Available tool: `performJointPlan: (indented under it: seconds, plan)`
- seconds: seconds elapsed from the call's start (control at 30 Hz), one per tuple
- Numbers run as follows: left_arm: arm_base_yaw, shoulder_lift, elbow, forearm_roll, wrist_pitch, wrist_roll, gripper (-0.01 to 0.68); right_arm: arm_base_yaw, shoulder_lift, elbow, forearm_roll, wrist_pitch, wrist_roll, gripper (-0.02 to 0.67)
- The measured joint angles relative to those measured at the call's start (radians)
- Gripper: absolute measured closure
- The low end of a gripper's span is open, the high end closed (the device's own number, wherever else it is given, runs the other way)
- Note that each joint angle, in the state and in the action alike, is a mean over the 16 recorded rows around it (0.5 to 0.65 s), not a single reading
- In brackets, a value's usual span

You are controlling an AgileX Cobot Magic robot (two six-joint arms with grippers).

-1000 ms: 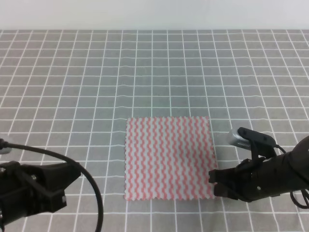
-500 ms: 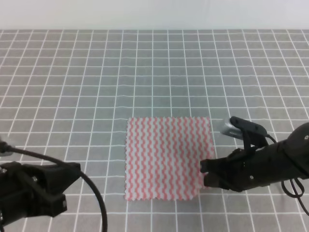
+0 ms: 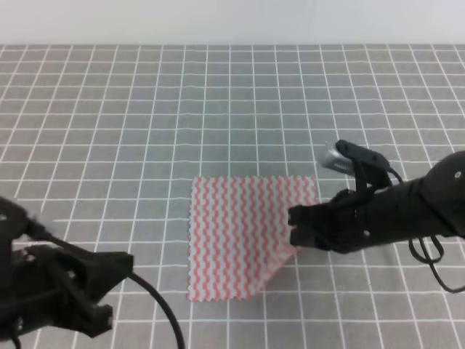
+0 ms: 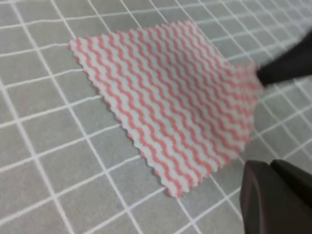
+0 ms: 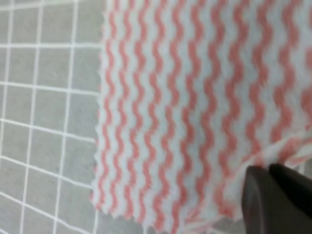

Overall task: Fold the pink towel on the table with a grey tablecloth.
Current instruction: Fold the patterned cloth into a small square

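Observation:
The pink towel [image 3: 236,233] with wavy pink-and-white stripes lies on the table with a grey tablecloth [image 3: 218,109]. Its near right corner is lifted and pulled in toward the middle. My right gripper [image 3: 296,227] is shut on that corner. In the right wrist view the towel [image 5: 195,97] fills the frame above the closed right gripper [image 5: 268,170]. My left gripper [image 3: 120,265] hovers at the lower left, shut and holding nothing, well clear of the towel's left edge. The left wrist view shows the towel [image 4: 165,92] lying beyond the left gripper [image 4: 270,168].
White grid lines cover the grey cloth in every direction. A pale wall [image 3: 232,22] runs along the far edge of the table. A black cable [image 3: 156,302] trails from the left arm.
My right gripper has moved left and slightly away, carrying the towel's near right corner up off the cloth. The left arm has shifted a little to the right.

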Motion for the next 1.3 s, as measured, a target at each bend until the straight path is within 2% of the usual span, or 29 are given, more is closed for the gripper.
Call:
performJointPlan:
  seconds: [0.3, 0.6, 0.73, 1.1, 1.3]
  plan:
    - [-0.001, 0.121, 0.000, -0.143, 0.062, 0.267, 0.674, 0.000, 0.000, -0.033, 0.005, -0.040, -0.011, 0.664]
    - [-0.025, 0.160, -0.001, -0.209, 0.023, 0.335, 0.674, 0.000, 0.001, -0.035, 0.011, -0.081, -0.012, 0.664]
    - [-0.087, 0.161, -0.004, -0.227, -0.054, 0.338, 0.674, 0.000, 0.001, -0.035, 0.013, -0.087, -0.013, 0.664]
    - [-0.350, 0.196, -0.012, -0.247, -0.357, 0.406, 0.673, 0.000, 0.002, -0.035, 0.019, -0.090, -0.013, 0.664]
    - [-0.413, 0.254, -0.032, -0.248, -0.411, 0.472, 0.639, 0.000, 0.002, -0.035, 0.031, -0.098, -0.013, 0.664]
